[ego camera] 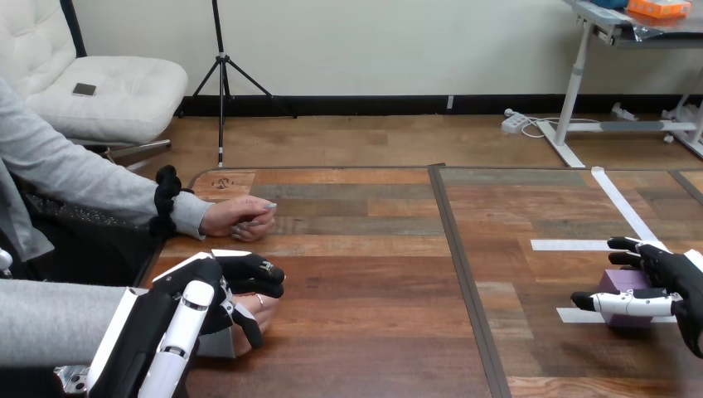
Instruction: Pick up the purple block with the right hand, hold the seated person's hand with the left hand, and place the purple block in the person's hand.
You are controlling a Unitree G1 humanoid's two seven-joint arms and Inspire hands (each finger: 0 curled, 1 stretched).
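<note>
The purple block (623,283) stands on the table's right side, near a white tape strip. My right hand (673,278) is round it: the fingers (628,246) reach over its far side and the thumb (626,303) lies across its near face. At the lower left, my left hand (217,286) is held above the person's hand (259,303), which rests near the table's left edge. Its fingers (257,270) and thumb are half curled in the air, well above that hand.
The person's other hand (240,218) rests as a loose fist on the table further back at the left. White tape strips (572,245) mark the right half of the table. A dark seam (460,274) runs down the table's middle.
</note>
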